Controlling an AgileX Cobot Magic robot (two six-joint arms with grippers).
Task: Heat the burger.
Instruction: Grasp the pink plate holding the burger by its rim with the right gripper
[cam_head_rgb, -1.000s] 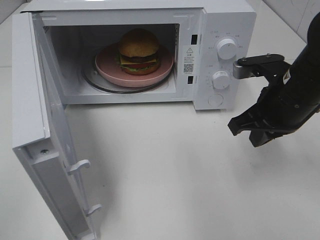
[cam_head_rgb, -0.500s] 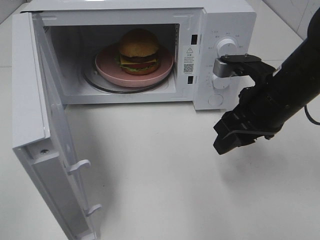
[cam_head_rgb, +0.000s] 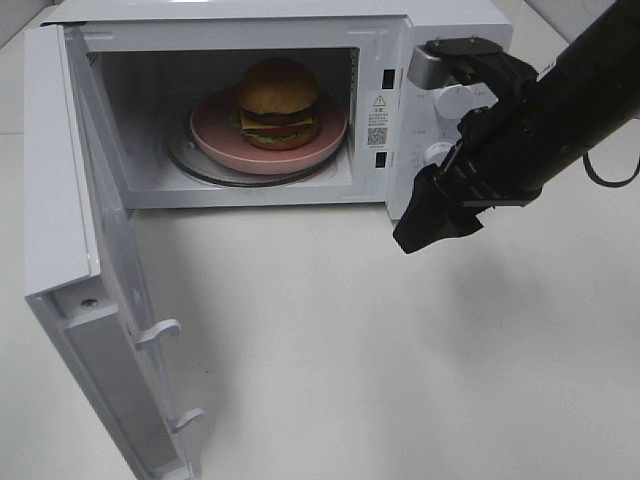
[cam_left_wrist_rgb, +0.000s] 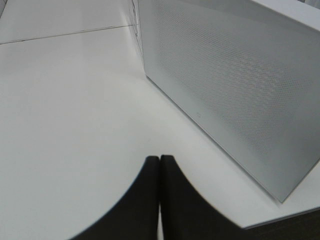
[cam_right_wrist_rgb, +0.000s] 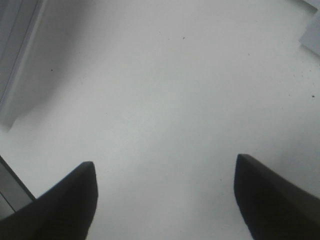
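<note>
The burger (cam_head_rgb: 278, 102), with a golden bun, dark patty, cheese, tomato and lettuce, sits on a round pink plate (cam_head_rgb: 215, 140) inside the white microwave (cam_head_rgb: 455, 40). The microwave door (cam_head_rgb: 85, 290) stands wide open at the left. My right gripper (cam_head_rgb: 432, 222) is open and empty, in front of the microwave's control panel and above the table; the right wrist view shows its two dark fingertips (cam_right_wrist_rgb: 65, 200) wide apart over the bare white table. My left gripper (cam_left_wrist_rgb: 159, 190) is shut and empty, beside the outer face of the open microwave door; it does not show in the exterior view.
Two white knobs (cam_head_rgb: 458, 98) sit on the control panel, partly covered by my right arm. The white table (cam_head_rgb: 330, 360) spreads in front of the microwave. The open door takes up the front left.
My right arm has swung left and up, from the right side of the table to in front of the microwave's control panel. The burger, plate and door have not moved.
</note>
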